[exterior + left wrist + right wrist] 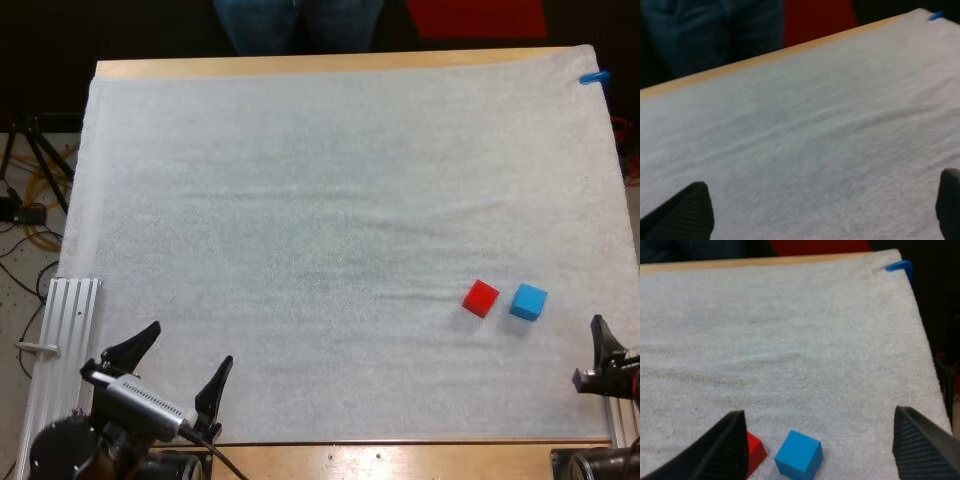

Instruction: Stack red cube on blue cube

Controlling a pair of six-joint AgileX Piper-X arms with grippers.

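The red cube [481, 298] and the blue cube [528, 301] were seen lying just beside each other, not touching, on the near right part of the white mat [330, 200]. The right gripper [820, 412] was held near them, its jaws released and clear of both. The left gripper [189, 345] was held spread wide at the mat's near left edge, grasping nothing. A person's legs [300, 25] were seen beyond the table [300, 66].

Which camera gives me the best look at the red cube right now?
The high view: the red cube sits whole and unobstructed on the mat beside the blue cube. In the right wrist view, a finger of the right gripper hides part of it. The left wrist view faces mat farther off.
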